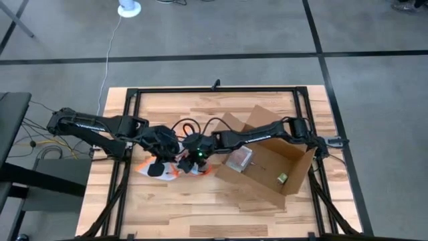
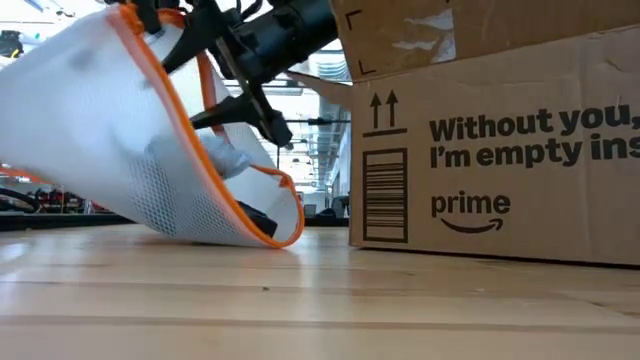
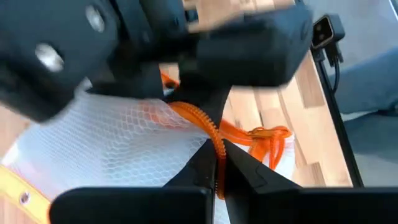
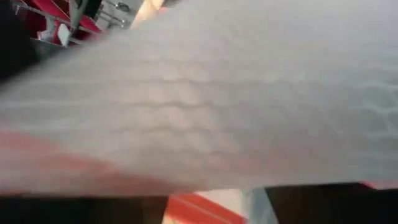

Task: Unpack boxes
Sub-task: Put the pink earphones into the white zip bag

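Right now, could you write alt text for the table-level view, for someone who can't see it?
A white mesh pouch with orange edging hangs tilted, its lower corner on the wooden table, held from above by dark robot parts. Beside it stands a brown cardboard box printed with arrows, a barcode and "prime".

Matte black throughout: 2 slender jointed arms (image 1: 90,125) of tubular links and blocky joint housings. Black cables looping in arcs just above the wrists (image 1: 187,126). A small green light glowing on the right wrist housing (image 1: 198,154). On the left gripper (image 3: 219,163), 2 dark wedge-shaped fingers (image 3: 198,167) tapering to narrow tips. Behind them, a broad boxy black body (image 3: 249,50) with rounded corners and 2 silvery round screw heads (image 3: 50,57).
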